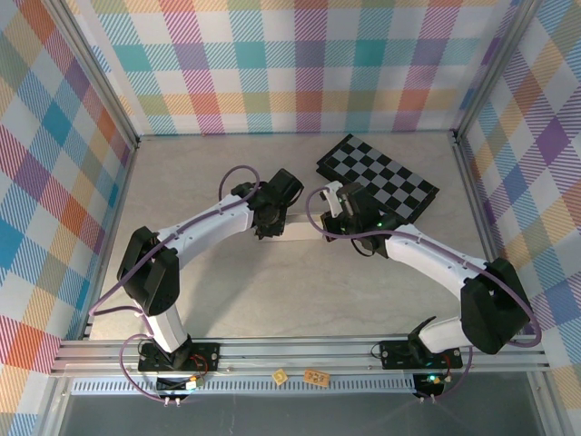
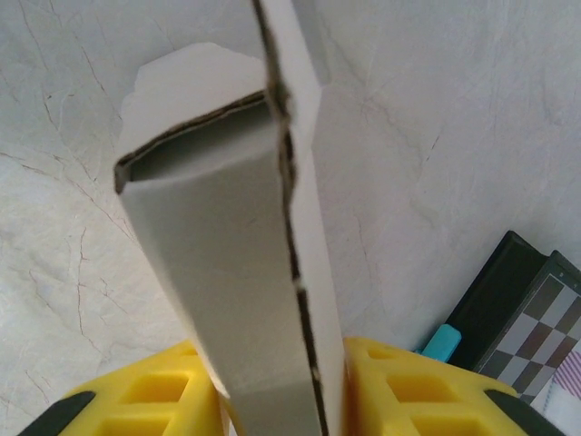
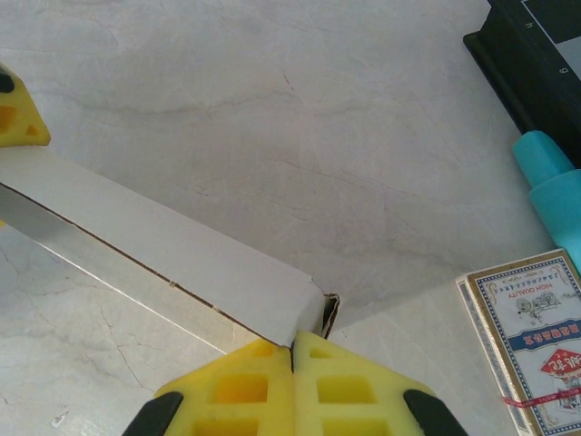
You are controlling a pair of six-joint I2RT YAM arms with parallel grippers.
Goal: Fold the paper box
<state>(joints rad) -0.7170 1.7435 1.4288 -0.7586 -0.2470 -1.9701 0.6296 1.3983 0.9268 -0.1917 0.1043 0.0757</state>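
The near end of the plain white thin-cardboard paper box [image 2: 213, 272] is swallowed between the yellow pads of the left gripper [image 2: 272, 363], which pinches it. Its other end vanishes into the right gripper [image 3: 292, 347], jaws pressed together on a thin edge (from above, the arms cover most of it). Beneath both jaws lies a pale grey marbled table [image 3: 272, 109], with plaid walls [image 1: 290, 64] beyond; the box's long axis runs from one pair of jaws to the other.
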